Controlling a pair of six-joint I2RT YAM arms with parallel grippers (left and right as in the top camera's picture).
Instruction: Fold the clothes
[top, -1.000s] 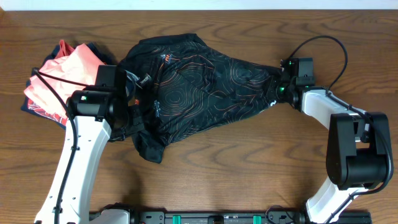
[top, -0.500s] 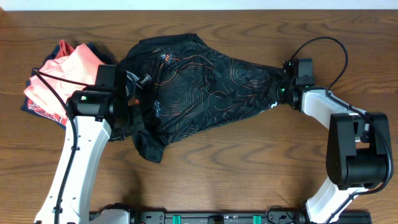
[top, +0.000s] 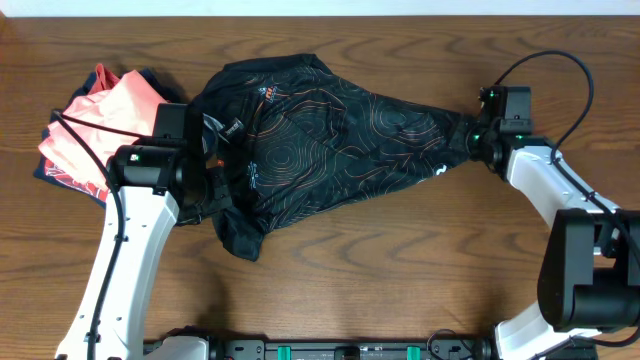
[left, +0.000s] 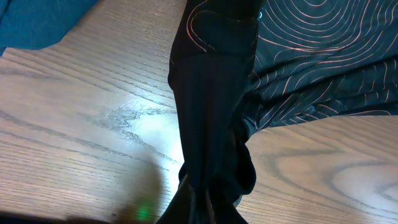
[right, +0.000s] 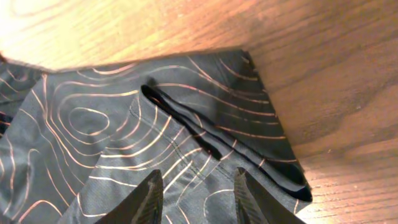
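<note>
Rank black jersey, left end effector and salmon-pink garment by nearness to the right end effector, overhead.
1. black jersey, its corner at the right end effector
2. left end effector, at the jersey's left edge
3. salmon-pink garment, far left

From overhead the bench (top: 400, 280) is evenly and softly lit and sharp to the edges, with only faint shadows beside the arms, and the black jersey (top: 330, 130) gives a dull sheen. The left wrist view is dimmer, with a white glare patch on the wood, a small green glow low down, and near folds lost in black. The right wrist view is warm, washed out and blurred along its top, and the right gripper (right: 198, 180) shows as soft dark silhouettes.
</note>
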